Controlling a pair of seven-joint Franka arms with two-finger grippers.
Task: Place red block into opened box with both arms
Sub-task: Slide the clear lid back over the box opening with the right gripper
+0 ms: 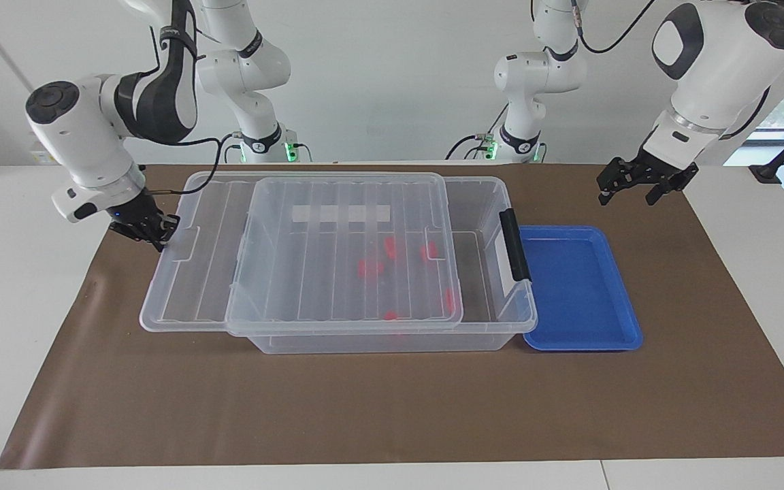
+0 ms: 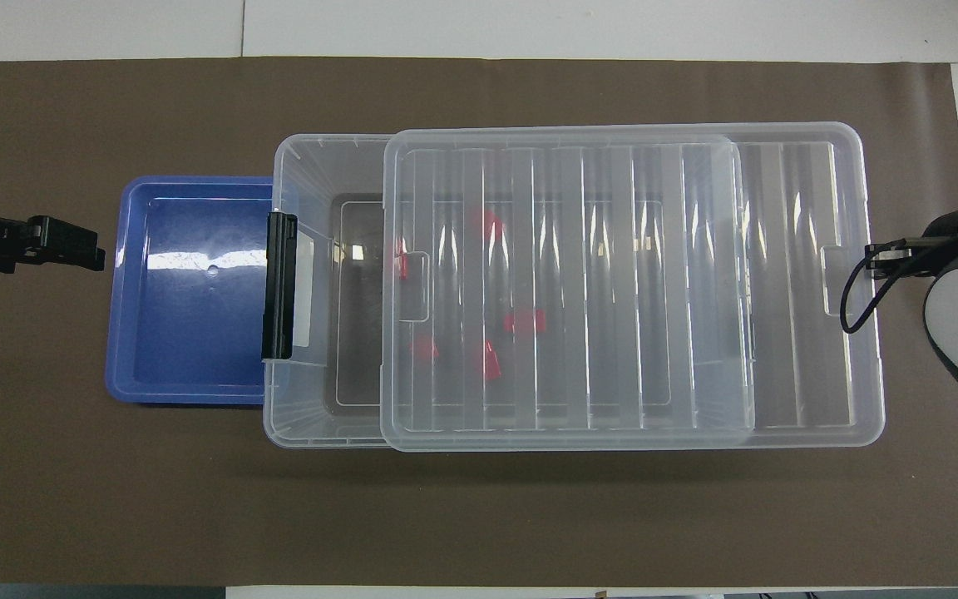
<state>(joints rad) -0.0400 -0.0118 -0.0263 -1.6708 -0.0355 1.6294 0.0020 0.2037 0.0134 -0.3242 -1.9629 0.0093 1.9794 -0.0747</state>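
I find the lid (image 1: 337, 245) lying askew along the box (image 1: 501, 320), overhanging its end toward the right arm's edge of the surface. My right hand (image 1: 143, 228), clenched, touches that overhanging edge; the box's long axis runs straight away from it toward the blue tray (image 1: 582, 289). My left hand (image 1: 640, 184), released, waits over the surface beside the tray. Red blocks (image 1: 371, 267) lie inside the box, under the lid.
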